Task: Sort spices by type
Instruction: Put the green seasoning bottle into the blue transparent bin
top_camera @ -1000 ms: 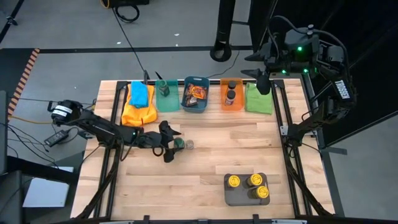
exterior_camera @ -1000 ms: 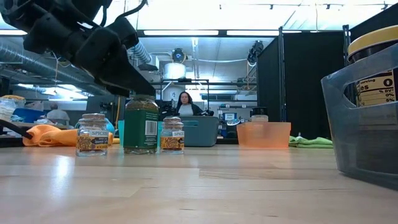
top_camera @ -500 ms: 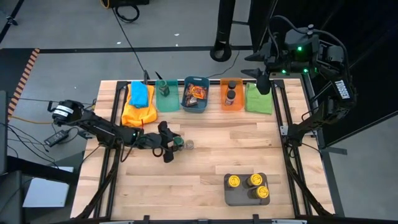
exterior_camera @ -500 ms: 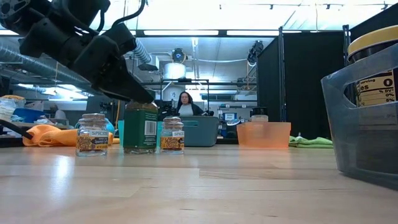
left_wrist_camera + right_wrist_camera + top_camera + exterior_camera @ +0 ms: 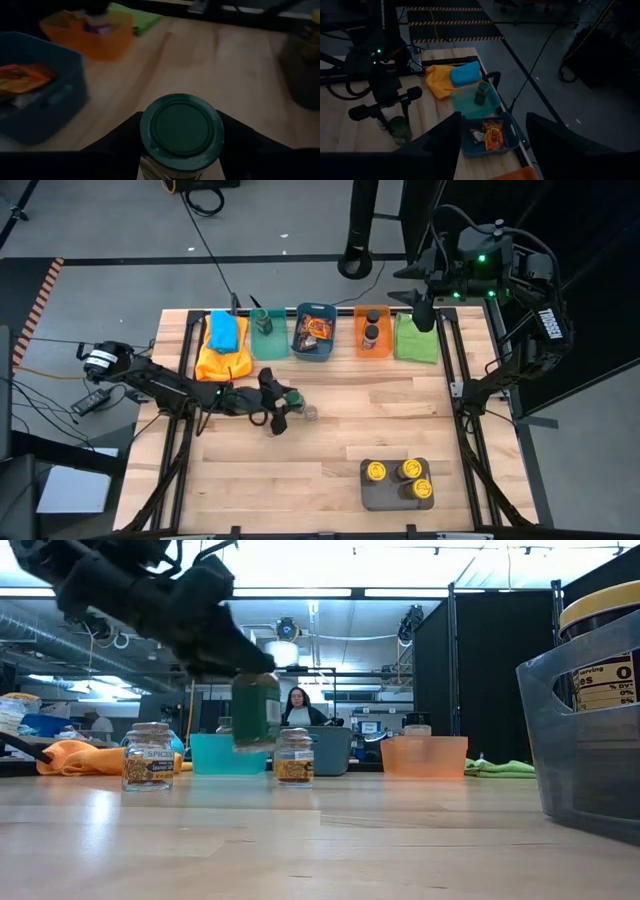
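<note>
So right now my left gripper [image 5: 277, 401] has its fingers clamped on the green-lid jar [image 5: 181, 125], and in the low view that jar [image 5: 257, 712] is hanging clear of the table [image 5: 340, 440], a bit left of centre. Going left to right along the far edge: a yellow cloth with a blue pad, then the teal bin [image 5: 265, 338], which already has one green-lid jar [image 5: 482, 93] in it, then the blue bin [image 5: 314, 335] with the packets, the orange bin [image 5: 372, 332] with dark-lid jars, and a green cloth. So my guess is this one belongs in the teal bin, roughly at 11 o'clock from the gripper. Two small jars sit on the table near the gripper; one [image 5: 310, 413] is just at its 4 o'clock, so I'd lift straight up before swinging so nothing gets clipped. I'd also keep the jar upright, come in over the bin's rim, and aim for bare floor beside the jar that's there instead of landing on it. The tray [image 5: 396, 485] with yellow-lid jars at 5 o'clock is well out of the way. The right gripper [image 5: 424, 310] is parked over the far right corner; its fingers are partly open and empty.
</note>
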Available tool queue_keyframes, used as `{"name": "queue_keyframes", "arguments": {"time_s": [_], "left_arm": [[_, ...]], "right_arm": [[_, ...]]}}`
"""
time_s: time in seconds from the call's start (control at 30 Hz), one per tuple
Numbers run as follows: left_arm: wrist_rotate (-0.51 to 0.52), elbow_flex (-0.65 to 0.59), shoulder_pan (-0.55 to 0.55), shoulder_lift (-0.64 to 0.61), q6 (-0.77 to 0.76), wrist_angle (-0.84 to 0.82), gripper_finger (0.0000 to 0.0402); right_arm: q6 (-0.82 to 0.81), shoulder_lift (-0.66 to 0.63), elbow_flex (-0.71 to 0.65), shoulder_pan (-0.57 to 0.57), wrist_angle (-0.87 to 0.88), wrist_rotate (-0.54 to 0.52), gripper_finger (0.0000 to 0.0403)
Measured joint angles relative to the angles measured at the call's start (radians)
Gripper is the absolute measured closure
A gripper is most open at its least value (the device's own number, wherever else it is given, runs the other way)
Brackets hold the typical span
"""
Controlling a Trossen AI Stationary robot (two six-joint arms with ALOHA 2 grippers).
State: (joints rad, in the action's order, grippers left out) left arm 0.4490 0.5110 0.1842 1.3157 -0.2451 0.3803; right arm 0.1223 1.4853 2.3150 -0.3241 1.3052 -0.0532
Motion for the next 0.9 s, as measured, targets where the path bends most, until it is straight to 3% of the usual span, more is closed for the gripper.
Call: {"name": "queue_keyframes", "arguments": {"time_s": [0.27, 0.7, 0.9], "left_arm": [[0.007, 0.056, -0.148, -0.006, -0.047, -0.095, 0.02], [0.113, 0.066, -0.421, -0.255, -0.077, -0.318, 0.0199], [0.158, 0.065, -0.541, -0.256, -0.067, -0.358, 0.0199]], "right_arm": [[0.0, 0.0, 0.0, 0.0, 0.0, 0.0, 0.0176], [-0.001, 0.0, 0.0, 0.0, 0.0, -0.006, 0.0176], [-0.001, 0.0, 0.0, 0.0, -0.001, -0.006, 0.0176]]}}
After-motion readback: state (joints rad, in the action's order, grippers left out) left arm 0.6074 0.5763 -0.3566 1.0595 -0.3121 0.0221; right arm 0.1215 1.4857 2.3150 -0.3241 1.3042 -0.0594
